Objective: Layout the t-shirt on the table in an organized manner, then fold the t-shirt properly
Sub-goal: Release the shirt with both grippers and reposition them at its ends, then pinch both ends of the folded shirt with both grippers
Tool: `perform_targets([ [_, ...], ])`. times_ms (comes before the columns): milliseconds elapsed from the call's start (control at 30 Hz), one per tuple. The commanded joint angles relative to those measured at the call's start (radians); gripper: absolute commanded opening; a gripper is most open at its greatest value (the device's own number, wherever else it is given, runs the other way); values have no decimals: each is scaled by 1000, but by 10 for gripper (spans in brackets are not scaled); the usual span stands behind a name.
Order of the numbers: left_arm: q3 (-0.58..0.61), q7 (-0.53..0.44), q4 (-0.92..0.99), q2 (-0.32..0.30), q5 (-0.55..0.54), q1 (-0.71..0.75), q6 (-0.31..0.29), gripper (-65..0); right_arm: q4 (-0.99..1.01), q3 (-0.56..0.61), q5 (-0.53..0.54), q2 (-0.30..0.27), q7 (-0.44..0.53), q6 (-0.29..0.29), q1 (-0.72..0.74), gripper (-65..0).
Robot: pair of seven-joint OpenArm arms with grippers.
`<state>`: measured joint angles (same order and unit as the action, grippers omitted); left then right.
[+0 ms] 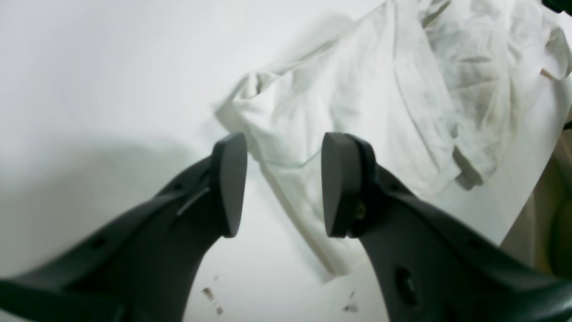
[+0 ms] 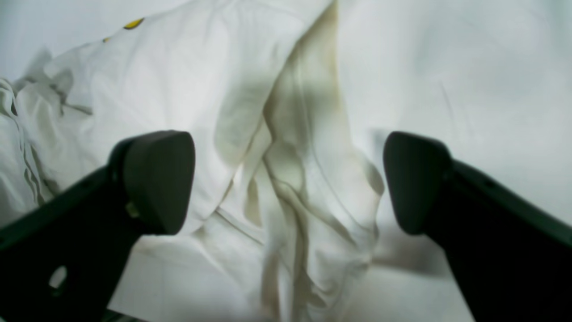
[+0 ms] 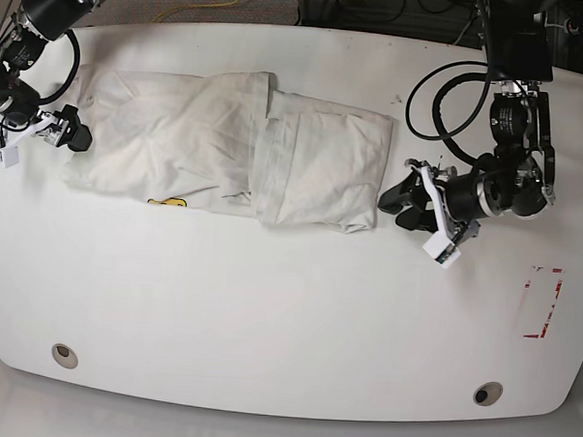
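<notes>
The left gripper (image 3: 401,199) hovers just off the near end of the t-shirt (image 3: 227,148), its jaws parted to a middling gap and empty — in its wrist view the two dark pads frame a folded corner of the white cloth without touching it. At the far end the right gripper (image 3: 71,131) stands at the shirt's edge with its jaws spread wide, nothing between them but a ridge of bunched fabric below. The shirt lies crumpled lengthwise across the back half of the table (image 3: 287,315), one end doubled over itself, a sliver of yellow print showing at its front edge. The step in hand looks to be the laying-out: each gripper would do well to pinch a single layer at an outer corner — not the whole bunch — then draw apart evenly so the doubled end unfolds flat.
</notes>
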<state>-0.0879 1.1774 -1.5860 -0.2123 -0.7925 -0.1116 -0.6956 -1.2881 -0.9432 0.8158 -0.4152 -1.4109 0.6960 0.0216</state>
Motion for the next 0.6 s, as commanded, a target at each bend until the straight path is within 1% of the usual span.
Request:
perform_targets([
  [0, 40, -14, 11, 27, 5, -17, -3, -393, -15, -4, 18, -26, 15, 2, 11, 0],
  [167, 103, -18, 19, 83, 64, -17, -3, -393, -15, -4, 17, -24, 15, 2, 10, 0],
  [267, 144, -44, 20, 112, 120, -17, -3, -393, -15, -4, 17, -23, 15, 2, 10, 0],
  [433, 208, -93, 42, 136, 215, -17, -3, -393, -15, -4, 17, -23, 15, 2, 10, 0],
  [567, 236, -118, 103, 136, 279, -17, -3, -393, -15, -4, 17, -23, 15, 2, 10, 0],
])
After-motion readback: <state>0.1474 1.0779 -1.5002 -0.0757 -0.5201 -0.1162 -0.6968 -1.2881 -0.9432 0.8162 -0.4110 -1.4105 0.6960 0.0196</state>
